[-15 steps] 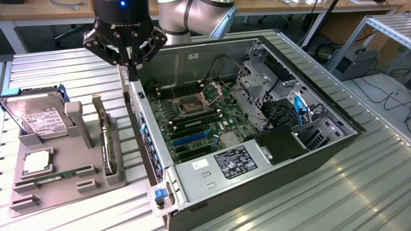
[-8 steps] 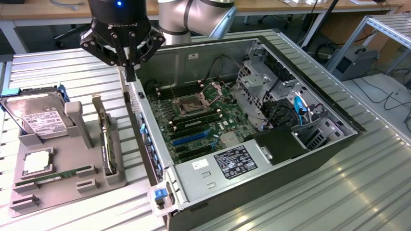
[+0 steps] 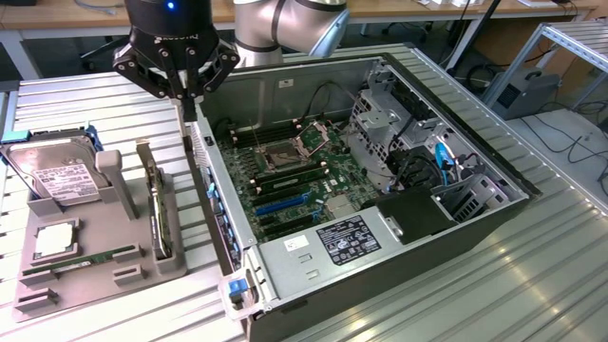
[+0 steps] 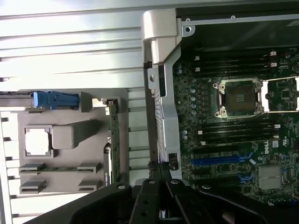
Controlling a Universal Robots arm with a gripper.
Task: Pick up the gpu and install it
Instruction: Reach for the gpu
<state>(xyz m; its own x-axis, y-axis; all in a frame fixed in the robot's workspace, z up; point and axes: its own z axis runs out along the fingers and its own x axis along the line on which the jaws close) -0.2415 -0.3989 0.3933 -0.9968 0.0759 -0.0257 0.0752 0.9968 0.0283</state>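
The gpu [image 3: 159, 208] stands on edge in a slot of the grey holder [image 3: 90, 288] at the exterior view's left, a thin dark green board with its silver bracket at the far end. In the wrist view the gpu [image 4: 112, 140] appears as a narrow green strip. My gripper [image 3: 190, 107] hangs above the far end of the left wall of the open computer case [image 3: 213, 206], beyond and a little to the right of the gpu and apart from it. Its fingers [image 4: 152, 184] are shut together with nothing between them. Blue expansion slots [image 3: 282, 205] lie on the motherboard [image 4: 233, 140].
On the holder are a silver hard drive [image 3: 55, 178], a CPU chip [image 3: 54, 239] and a RAM stick [image 3: 81, 262]. Drive cages and cables [image 3: 418, 157] fill the case's right side. A blue latch [image 3: 238, 286] sits at the case's front corner. The slatted metal table [image 3: 532, 285] extends to the right.
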